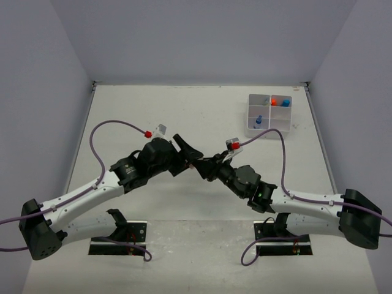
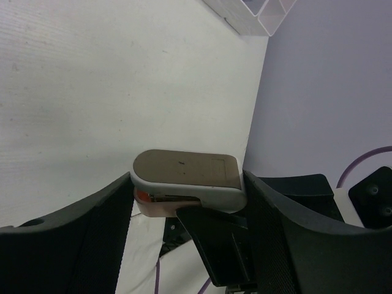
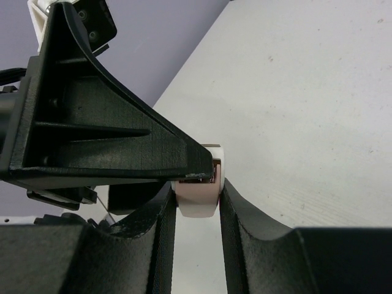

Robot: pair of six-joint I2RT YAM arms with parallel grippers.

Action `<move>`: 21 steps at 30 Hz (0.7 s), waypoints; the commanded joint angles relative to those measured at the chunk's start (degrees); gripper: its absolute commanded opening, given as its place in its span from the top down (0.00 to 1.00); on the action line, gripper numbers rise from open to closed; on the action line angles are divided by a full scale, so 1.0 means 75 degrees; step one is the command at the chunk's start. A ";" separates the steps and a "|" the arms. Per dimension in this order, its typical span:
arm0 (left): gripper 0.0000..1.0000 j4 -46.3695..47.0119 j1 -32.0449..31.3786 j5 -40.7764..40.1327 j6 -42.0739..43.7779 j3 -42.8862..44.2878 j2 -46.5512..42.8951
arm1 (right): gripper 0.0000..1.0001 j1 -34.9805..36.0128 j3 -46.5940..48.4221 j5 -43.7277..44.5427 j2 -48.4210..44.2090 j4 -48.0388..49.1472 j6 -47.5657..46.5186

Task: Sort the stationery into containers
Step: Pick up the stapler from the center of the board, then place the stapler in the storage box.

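Observation:
A small white-and-copper piece (image 2: 187,174) of the stationery hangs above the table's middle, between both grippers. My left gripper (image 2: 188,184) spans its length, one finger against each end. My right gripper (image 3: 197,191) comes from the opposite side, and both pads press the narrow sides of the same piece (image 3: 197,197). In the top view the left gripper (image 1: 188,153) and the right gripper (image 1: 205,166) meet tip to tip, hiding the piece. The white organiser (image 1: 250,117) stands at the far right with orange-capped (image 1: 274,101) and blue (image 1: 258,120) items in its compartments.
A corner of the organiser (image 2: 257,13) shows at the top of the left wrist view. Purple cables loop from both arms over the table. The side walls stand close at left and right.

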 commanded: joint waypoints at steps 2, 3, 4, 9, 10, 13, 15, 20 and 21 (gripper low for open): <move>0.00 -0.0358 -0.0110 -0.0783 0.0503 0.0791 -0.0018 | 1.00 -0.0257 -0.0408 0.0553 -0.0386 0.0641 0.0146; 0.00 -0.0790 -0.0094 -0.1534 0.0560 0.1398 0.0173 | 1.00 -0.0528 -0.0537 0.0712 -0.0538 0.0522 0.0433; 0.00 -0.1257 -0.0082 -0.2159 0.0609 0.1942 0.0354 | 1.00 -0.0737 -0.0674 0.0777 -0.0659 0.0430 0.0617; 0.00 -0.3031 0.0138 -0.3462 0.0743 0.3300 0.0740 | 1.00 -0.2147 -0.0484 0.1434 -0.1549 -0.1288 0.1363; 0.00 -0.3291 0.0187 -0.3644 0.0773 0.3410 0.0668 | 1.00 -0.2612 -0.0031 0.1966 -0.1664 -0.2549 0.1882; 0.00 -0.3379 0.0199 -0.3953 0.1055 0.3112 0.0103 | 1.00 -0.4152 0.0763 0.2395 -0.1507 -0.5141 0.2649; 0.00 -0.3379 0.0207 -0.4115 0.1495 0.2628 -0.0550 | 1.00 -0.5200 0.1509 0.2801 -0.1019 -0.6313 0.3074; 0.00 -0.4072 0.0207 -0.4315 0.2787 0.2286 -0.1314 | 1.00 -0.6915 0.3258 0.3240 0.0449 -0.7840 0.4347; 0.00 -0.4250 0.0207 -0.4315 0.3160 0.2294 -0.1388 | 1.00 -0.7111 0.3687 0.3168 0.0863 -0.8053 0.4493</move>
